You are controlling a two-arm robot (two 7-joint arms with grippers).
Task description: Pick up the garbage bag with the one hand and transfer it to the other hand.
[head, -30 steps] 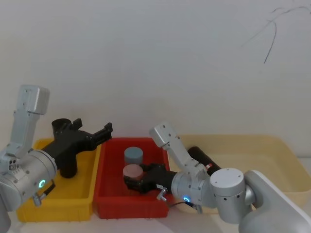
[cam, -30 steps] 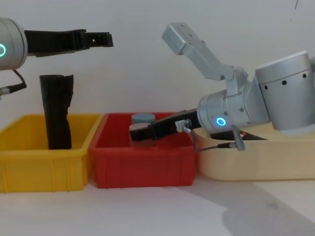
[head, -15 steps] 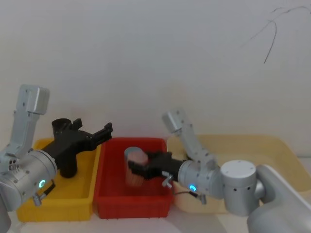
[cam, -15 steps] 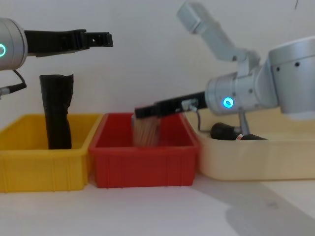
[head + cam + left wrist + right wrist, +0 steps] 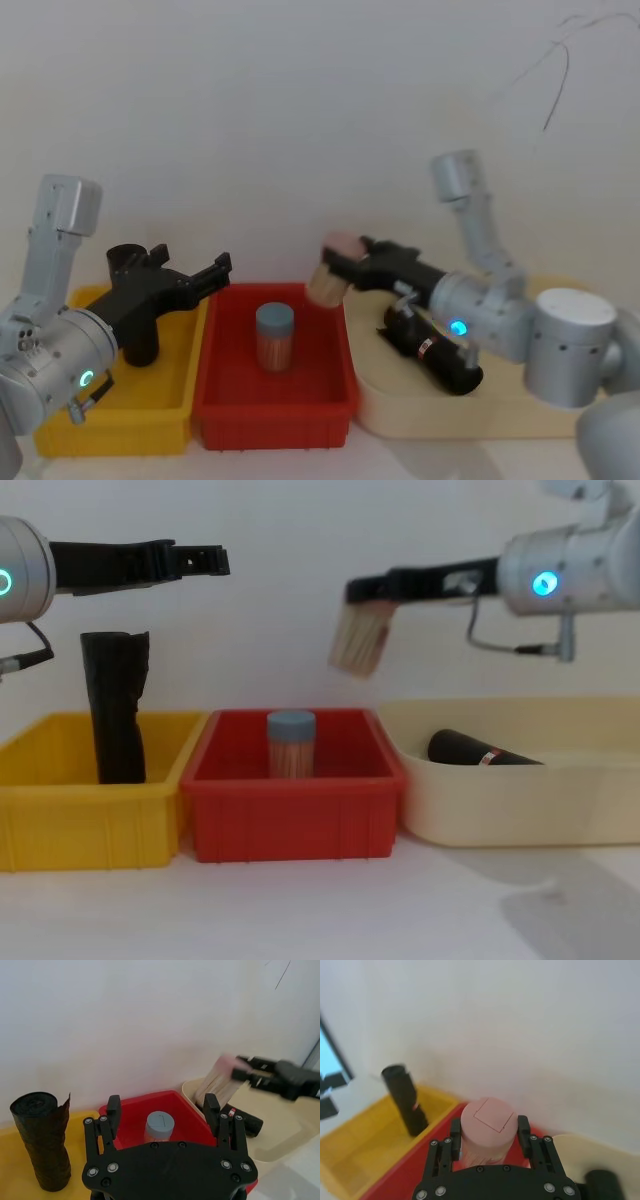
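Note:
The garbage bag [image 5: 437, 352], a slim black roll with a red-and-white band, lies on its side in the cream tray [image 5: 520, 415], also seen in the chest view [image 5: 482, 753]. My right gripper [image 5: 335, 262] hovers above the red bin's right rim, left of and higher than the bag, shut on a pink-lidded jar [image 5: 360, 642] of wooden sticks [image 5: 487, 1115]. My left gripper [image 5: 215, 268] is held high over the yellow bin, open and holding nothing [image 5: 162, 1105].
A blue-lidded jar [image 5: 275, 336] stands in the red bin [image 5: 270, 408]. A ragged black roll [image 5: 117, 705] stands upright in the yellow bin [image 5: 110, 420]. A white wall rises close behind the three containers.
My right gripper has lifted the pink-lidded jar out of the red bin, up and to the right. The left arm has not moved.

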